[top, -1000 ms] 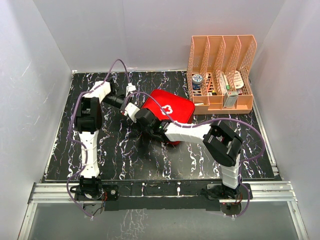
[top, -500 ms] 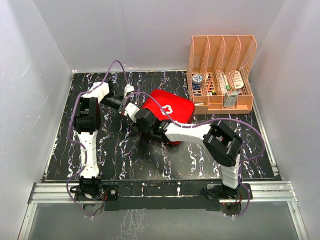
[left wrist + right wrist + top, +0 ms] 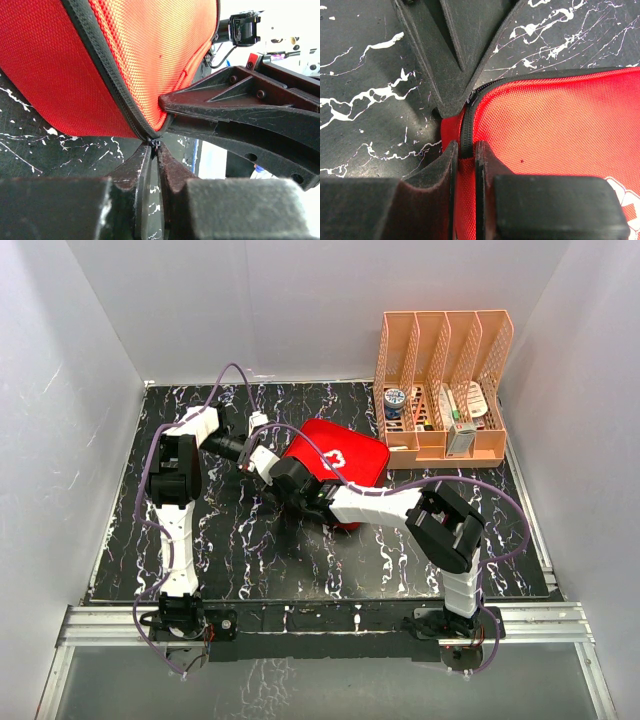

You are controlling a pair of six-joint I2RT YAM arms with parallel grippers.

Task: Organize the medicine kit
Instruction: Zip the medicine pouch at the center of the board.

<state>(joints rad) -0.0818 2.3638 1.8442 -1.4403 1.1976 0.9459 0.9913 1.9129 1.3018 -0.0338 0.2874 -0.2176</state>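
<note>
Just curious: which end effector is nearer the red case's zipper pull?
Left. The left end effector pinches the zipper pull; right end effector clamps the medicine kit's edge beside it.

Medicine kit: coarse woven cloth, matt; table: smooth, marbled; file rack: perforated plastic.

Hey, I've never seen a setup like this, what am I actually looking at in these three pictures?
Two robot arms are bolted at the near edge of a black marbled table. The wide picture looks down from above; the two close-ups come from a camera on each wrist. A red fabric zip case with a white cross lies mid-table, with an orange-pink plastic file rack of small supplies at the far right. The right claw pinches the case's edge; the left claw is shut on the small zip pull at its corner.
</note>
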